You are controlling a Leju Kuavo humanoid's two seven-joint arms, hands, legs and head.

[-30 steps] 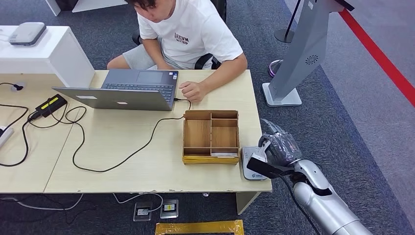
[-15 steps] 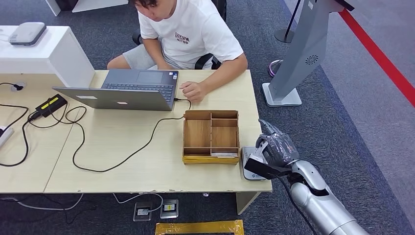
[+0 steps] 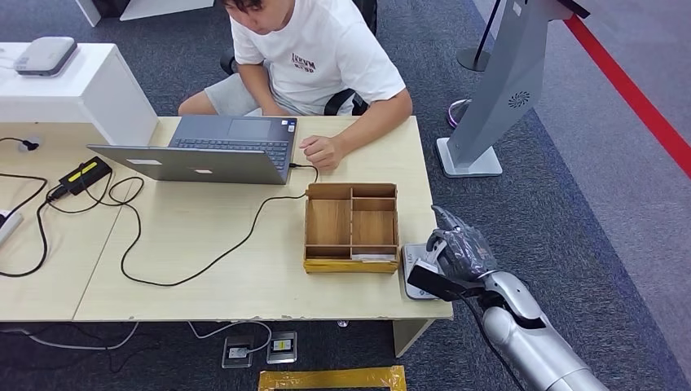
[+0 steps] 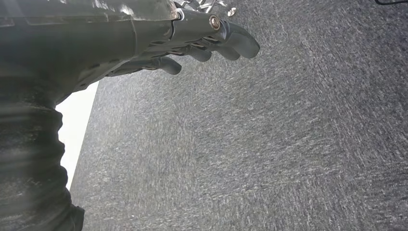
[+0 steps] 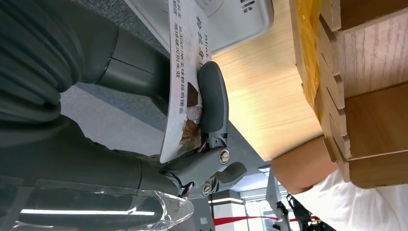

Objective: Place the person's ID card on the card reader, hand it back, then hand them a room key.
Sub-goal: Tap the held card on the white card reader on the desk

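Observation:
My right hand (image 3: 456, 252) hovers just over the grey card reader (image 3: 415, 273) at the table's front right corner. It pinches a white ID card (image 5: 185, 72) with printed text and a small photo between thumb and fingers (image 5: 214, 103); the card's edge lies above the card reader (image 5: 231, 19). The person (image 3: 314, 57) in a white shirt sits across the table, one hand (image 3: 320, 151) resting beside the laptop. My left hand (image 4: 192, 43) hangs over grey carpet with fingers loosely extended and nothing in it.
A wooden compartment box (image 3: 352, 226) stands just left of the reader, with a white card in its front slot. An open laptop (image 3: 208, 151) and black cables (image 3: 122, 220) lie further left. A grey kiosk stand (image 3: 497, 98) rises on the carpet right of the table.
My right hand with the card has crept slightly down and toward the near edge of the reader. The person and table items are unmoved.

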